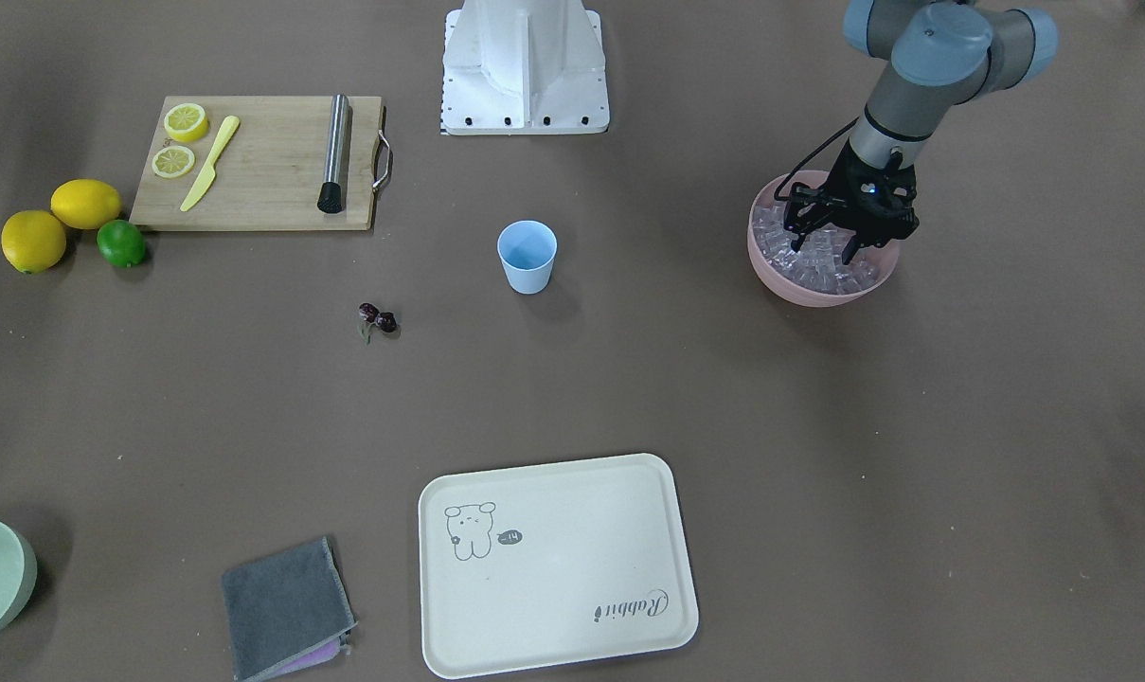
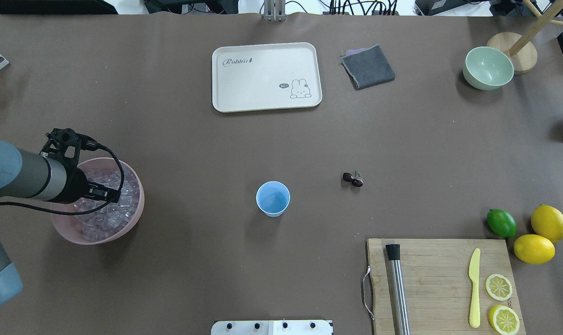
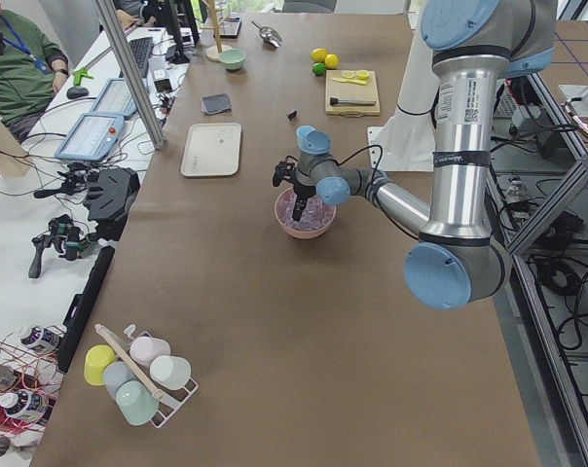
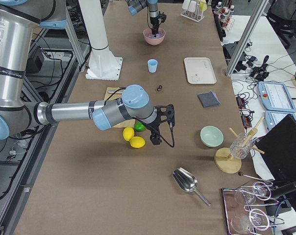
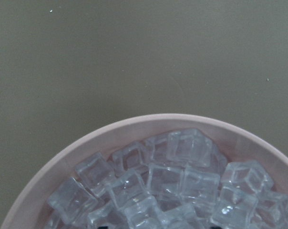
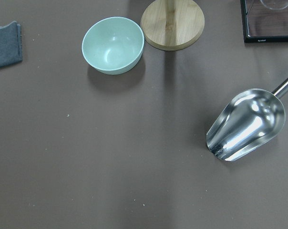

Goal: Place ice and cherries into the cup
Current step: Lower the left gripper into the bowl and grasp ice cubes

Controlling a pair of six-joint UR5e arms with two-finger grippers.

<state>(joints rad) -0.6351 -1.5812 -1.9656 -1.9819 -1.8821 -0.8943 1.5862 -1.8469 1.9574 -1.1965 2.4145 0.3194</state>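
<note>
The ice (image 5: 182, 181) is a heap of clear cubes filling a pink bowl (image 1: 818, 289) on the robot's left side of the table. My left gripper (image 1: 823, 248) points down into that bowl, open, with its fingertips spread just above or among the cubes; I see nothing held between them. The light blue cup (image 1: 527, 256) stands upright mid-table and looks to hold nothing. The dark cherries (image 1: 378, 319) lie on the table beside the cup, away from the bowl. My right gripper (image 4: 160, 128) shows only in the exterior right view, hovering near the lemons; it is open.
A wooden cutting board (image 2: 439, 279) carries a steel muddler, a yellow knife and lemon slices. Two lemons (image 2: 542, 235) and a lime (image 2: 501, 223) lie beside it. A cream tray (image 2: 266, 77), grey cloth (image 2: 368, 66), pale green bowl (image 2: 488, 68) and metal scoop (image 6: 246, 124) sit farther out.
</note>
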